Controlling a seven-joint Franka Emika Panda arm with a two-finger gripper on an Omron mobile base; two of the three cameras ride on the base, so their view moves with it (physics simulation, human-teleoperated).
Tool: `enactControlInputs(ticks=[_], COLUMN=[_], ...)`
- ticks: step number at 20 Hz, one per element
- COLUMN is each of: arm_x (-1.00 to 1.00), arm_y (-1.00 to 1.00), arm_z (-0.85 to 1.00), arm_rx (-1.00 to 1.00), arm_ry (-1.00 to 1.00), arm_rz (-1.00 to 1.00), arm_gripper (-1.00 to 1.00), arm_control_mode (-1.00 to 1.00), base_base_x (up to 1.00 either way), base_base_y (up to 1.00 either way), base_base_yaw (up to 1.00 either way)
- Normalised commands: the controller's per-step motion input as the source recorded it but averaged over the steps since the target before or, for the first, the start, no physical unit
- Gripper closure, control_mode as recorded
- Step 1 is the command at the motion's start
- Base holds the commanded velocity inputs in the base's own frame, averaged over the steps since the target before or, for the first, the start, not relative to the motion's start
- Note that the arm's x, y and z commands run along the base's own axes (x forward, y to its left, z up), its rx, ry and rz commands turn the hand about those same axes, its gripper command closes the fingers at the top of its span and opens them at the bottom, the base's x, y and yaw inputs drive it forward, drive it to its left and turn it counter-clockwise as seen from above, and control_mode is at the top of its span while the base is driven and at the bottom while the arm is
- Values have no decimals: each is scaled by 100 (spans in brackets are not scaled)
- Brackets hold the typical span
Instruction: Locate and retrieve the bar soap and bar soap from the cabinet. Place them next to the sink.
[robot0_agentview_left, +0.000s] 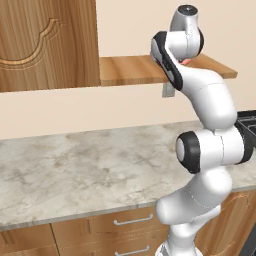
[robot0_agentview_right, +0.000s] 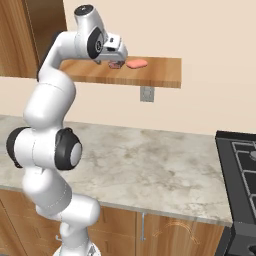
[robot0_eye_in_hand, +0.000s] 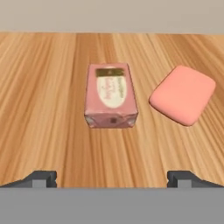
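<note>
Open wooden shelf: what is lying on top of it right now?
On the shelf board lie a boxed pink bar soap and, beside it without touching, a plain salmon bar soap. In the left base view the arm covers most of both.

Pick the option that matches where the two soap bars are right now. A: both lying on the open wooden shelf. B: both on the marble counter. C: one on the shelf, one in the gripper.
A: the boxed bar soap and the salmon-pink bar soap lie apart on the wooden shelf, ahead of the open gripper.
</note>
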Motion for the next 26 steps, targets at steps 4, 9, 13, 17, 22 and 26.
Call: enactControlInputs(ticks=[4, 9, 13, 17, 22, 26], arm_x=[44, 51, 36, 34, 16, 0], arm_y=[-6, -12, -2, 0, 0, 0], arm_z=[-8, -2, -4, -5, -8, -15], arm_rx=[0, 0, 0, 0, 0, 0], arm_ry=[3, 2, 2, 1, 2, 4], arm_rz=[0, 0, 0, 0, 0, 0], arm_gripper=[-100, -100, -100, -100, -100, -100], arm_control_mode=[-100, -100, -100, -100, -100, -100], base_base_x=[0, 0, 0, 0, 0, 0], base_base_y=[0, 0, 0, 0, 0, 0], base_base_yaw=[0, 0, 0, 0, 0, 0])
